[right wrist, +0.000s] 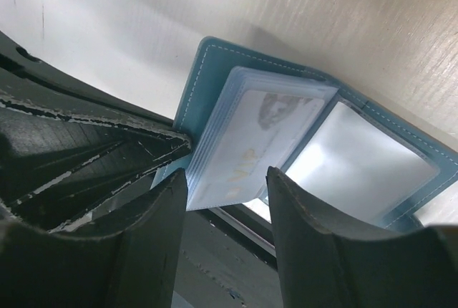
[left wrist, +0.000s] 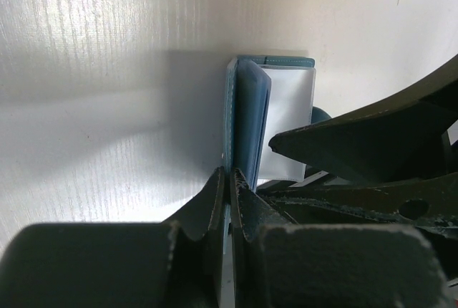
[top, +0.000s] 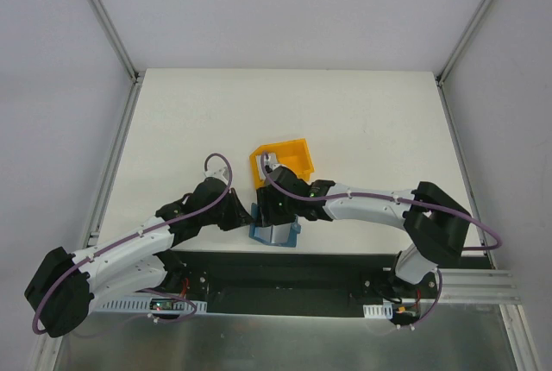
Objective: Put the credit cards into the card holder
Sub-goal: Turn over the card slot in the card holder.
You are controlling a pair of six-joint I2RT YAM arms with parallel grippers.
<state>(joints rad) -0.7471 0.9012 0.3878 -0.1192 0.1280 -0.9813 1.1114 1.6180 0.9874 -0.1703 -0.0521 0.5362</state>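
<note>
The card holder (top: pixel 276 235) stands open near the table's (top: pixel 190 129) near edge, at its middle. A pale credit card (right wrist: pixel 247 147) shows among its clear sleeves. The left gripper (left wrist: pixel 229 179) is clamped on the holder's teal cover edge. The right gripper (right wrist: pixel 225 190) has its fingers apart, either side of the sleeves. A yellow bin (top: pixel 289 157) sits just beyond.

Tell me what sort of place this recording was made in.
Probably a robotics lab test cell, not a home or shop: a white table boxed in by plain grey panels on aluminium posts, with a yellow bin and a card holder as props.
</note>
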